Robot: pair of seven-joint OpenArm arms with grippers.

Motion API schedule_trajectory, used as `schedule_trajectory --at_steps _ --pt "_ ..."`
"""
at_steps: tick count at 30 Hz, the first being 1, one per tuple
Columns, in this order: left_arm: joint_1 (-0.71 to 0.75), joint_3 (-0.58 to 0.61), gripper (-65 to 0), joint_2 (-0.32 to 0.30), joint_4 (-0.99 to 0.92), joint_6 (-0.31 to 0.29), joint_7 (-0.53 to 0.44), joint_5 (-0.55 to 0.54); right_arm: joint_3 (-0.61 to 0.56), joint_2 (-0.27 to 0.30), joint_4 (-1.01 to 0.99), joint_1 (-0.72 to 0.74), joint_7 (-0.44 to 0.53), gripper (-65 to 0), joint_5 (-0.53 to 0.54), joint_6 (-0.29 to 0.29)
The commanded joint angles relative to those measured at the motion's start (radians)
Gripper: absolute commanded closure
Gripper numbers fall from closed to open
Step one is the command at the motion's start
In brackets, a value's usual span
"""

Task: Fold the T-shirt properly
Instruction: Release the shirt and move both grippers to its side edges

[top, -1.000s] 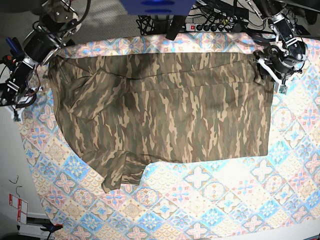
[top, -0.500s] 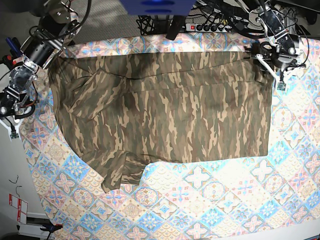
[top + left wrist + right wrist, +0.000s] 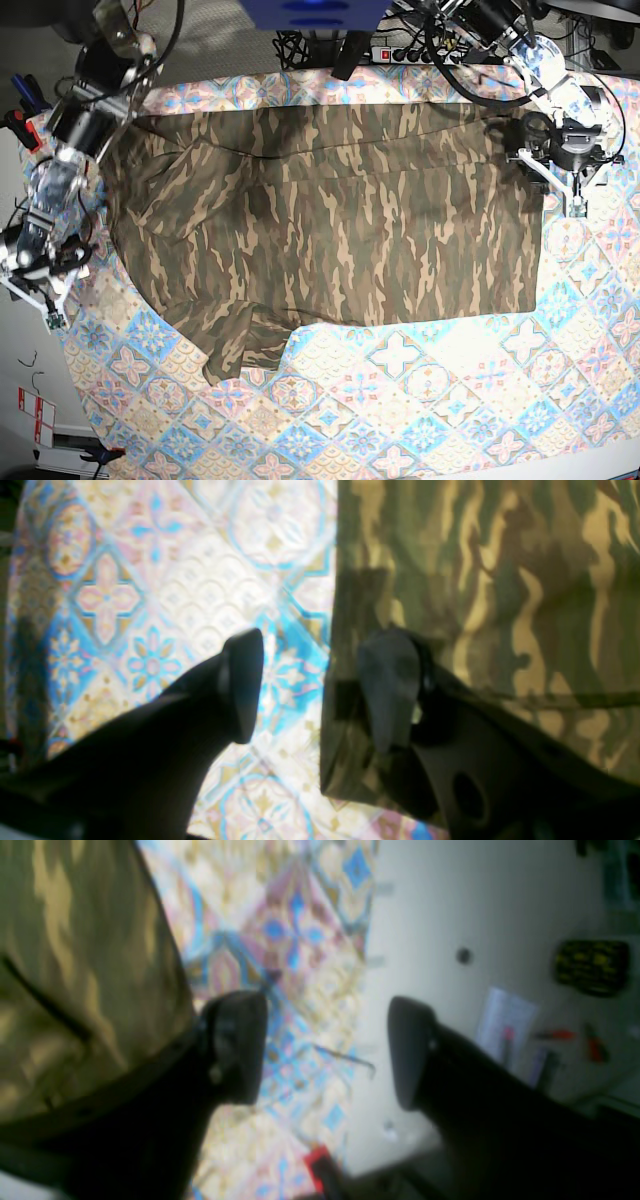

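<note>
My left gripper (image 3: 320,690), fingers apart, straddles the T-shirt (image 3: 330,225)'s side edge, while my right gripper (image 3: 325,1050), also spread, hangs just off its opposite end.

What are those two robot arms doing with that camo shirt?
They are getting ready to fold the T-shirt, which lies spread flat on the patterned tablecloth. The left gripper is open over the shirt's edge, one of its fingers above the cloth and one above the tablecloth. The right gripper is open too, just past the other end. Neither is holding anything.
</note>
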Motion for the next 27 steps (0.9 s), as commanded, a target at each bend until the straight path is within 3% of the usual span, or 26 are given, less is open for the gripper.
schedule_trajectory --at_steps 1,10,16,20,24,27 --pt "-0.015 0.001 -33.7 -0.004 0.013 0.005 -0.014 -0.008 -0.003 0.015 -0.034 0.062 0.015 -38.2 0.007 -0.005" --pt "-0.020 0.001 -33.7 -0.004 0.013 0.005 -0.014 -0.008 -0.045 0.021 -0.514 0.274 0.262 -38.2 0.005 -0.005" --pt "-0.026 0.001 -33.7 -0.012 0.002 0.005 -0.014 -0.010 -0.051 0.052 -0.847 0.343 0.523 -38.2 0.005 -0.005" --pt "-0.052 0.000 -33.7 -0.067 -0.047 0.005 -0.014 -0.008 -0.049 0.082 -1.085 0.388 0.713 -38.2 0.005 -0.005" --pt "-0.057 0.000 -33.7 -0.121 -0.113 0.005 -0.014 -0.010 -0.049 0.125 -1.183 0.392 0.842 -38.2 0.007 -0.135" --pt "-0.083 0.001 -33.7 -0.136 -0.151 0.005 -0.015 -0.011 -0.052 0.138 -1.217 0.392 0.861 -38.2 0.007 -0.146"
